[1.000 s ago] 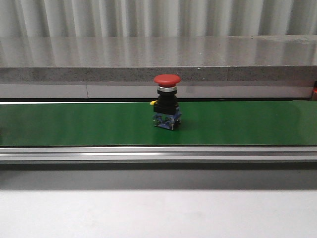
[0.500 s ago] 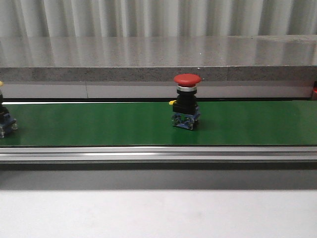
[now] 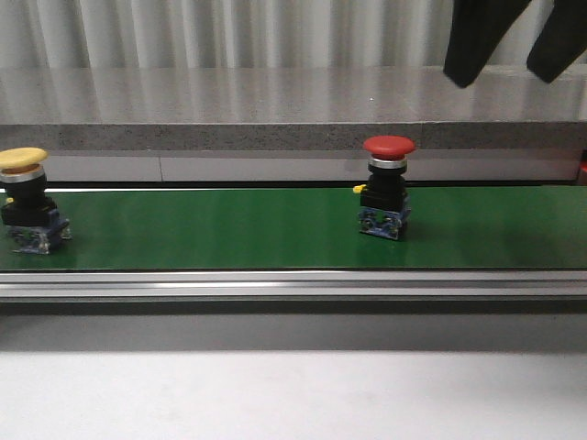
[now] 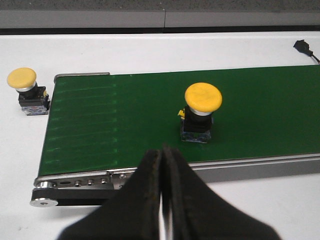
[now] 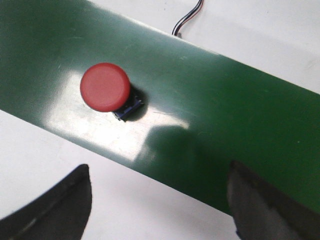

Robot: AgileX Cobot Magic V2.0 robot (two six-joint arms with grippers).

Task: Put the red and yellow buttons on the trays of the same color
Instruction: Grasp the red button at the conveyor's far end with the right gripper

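Front view: the red button (image 3: 388, 186) stands upright on the green belt (image 3: 229, 229), a yellow button (image 3: 27, 212) at its left end. Left wrist view: my left gripper (image 4: 163, 165) is pressed closed — empty. Right wrist view: my right gripper (image 5: 160, 192) spreads wide above the belt.

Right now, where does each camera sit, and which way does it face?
Front: low, facing across the green belt; right tool overhead.
Left wrist: above the belt's end, on a yellow button; shut left tool shows.
Right wrist: looks down on the red button; open fingers.
Front and right wrist share the red button.
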